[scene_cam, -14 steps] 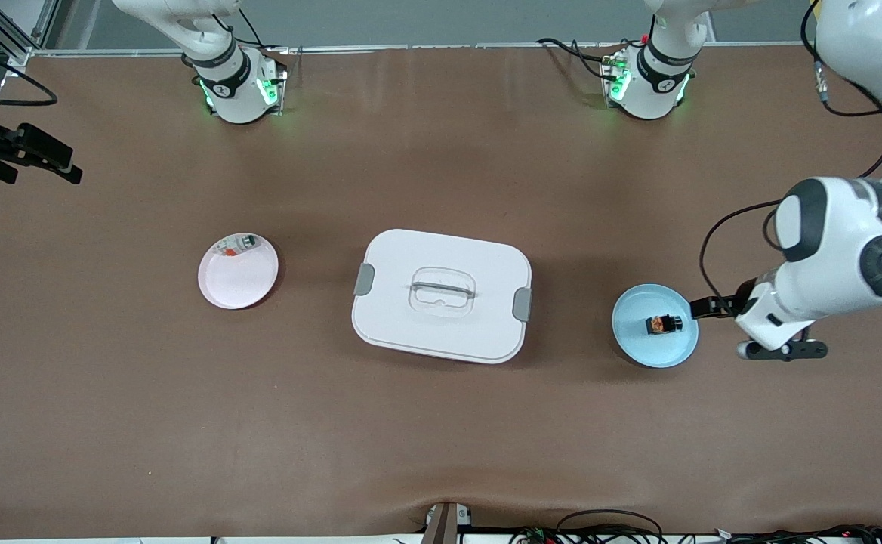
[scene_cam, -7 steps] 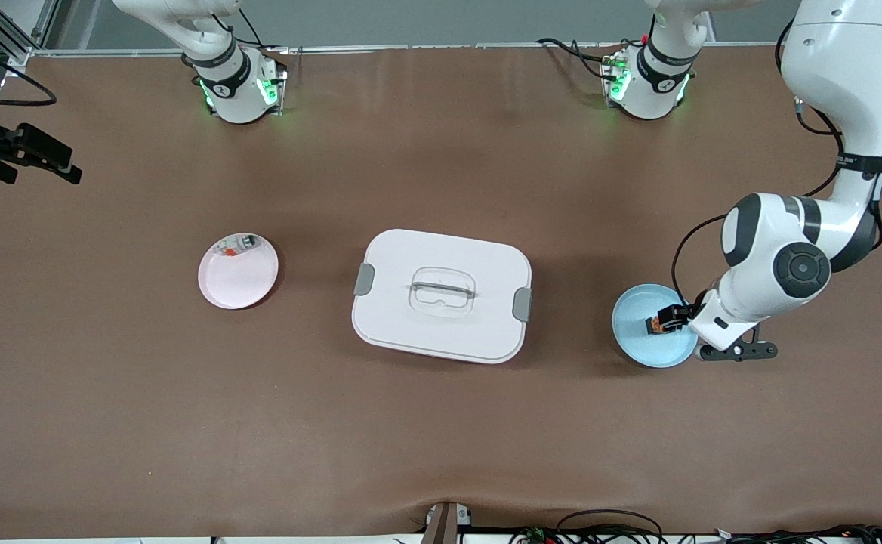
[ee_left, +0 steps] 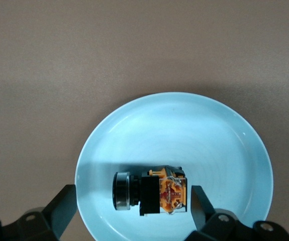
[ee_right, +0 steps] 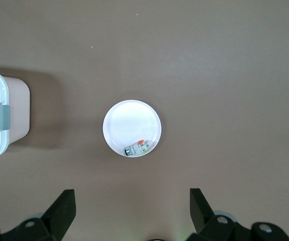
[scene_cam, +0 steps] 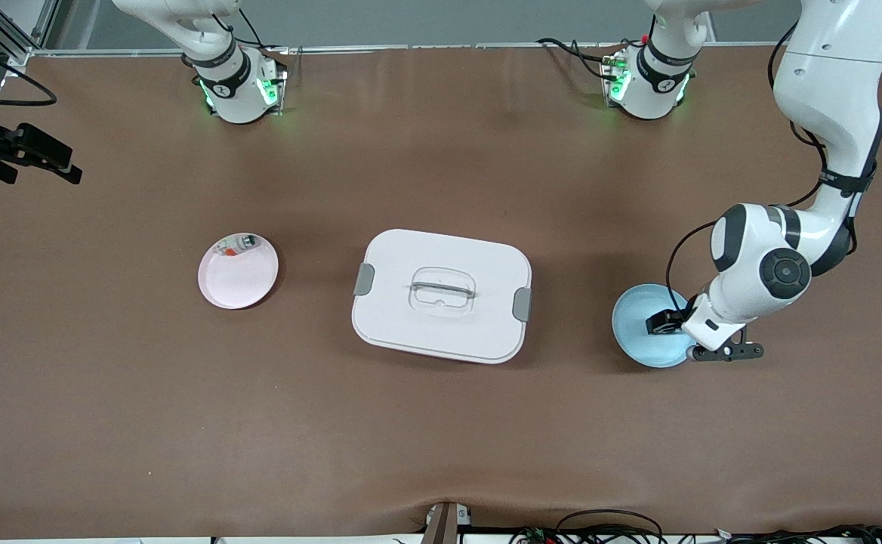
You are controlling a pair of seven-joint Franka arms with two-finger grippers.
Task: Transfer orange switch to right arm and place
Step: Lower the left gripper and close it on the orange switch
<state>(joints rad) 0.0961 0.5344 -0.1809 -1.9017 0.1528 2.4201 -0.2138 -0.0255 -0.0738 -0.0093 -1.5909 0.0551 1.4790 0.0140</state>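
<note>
Take the lidded box [scene_cam: 442,295] as your landmark at the table's middle. Toward the left arm's end from it you find a plate [scene_cam: 637,344] with the orange switch [ee_left: 152,191] lying in it, and the left gripper [ee_left: 134,207] hangs open astride that switch. Toward the right arm's end you find a second plate [scene_cam: 239,276] with a small part [scene_cam: 235,245] at the rim farthest from the front camera. The right gripper [ee_right: 129,211] waits high over that end.

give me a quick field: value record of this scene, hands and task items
left hand: open, low over the round light-blue plate, fingers straddling the switch
right hand: open, waiting high over the table
small black block-shaped orange switch: lying on its side on the blue plate, not gripped
round pink plate: holds a small whitish part
white lidded plastic box: mid-table, closed
</note>
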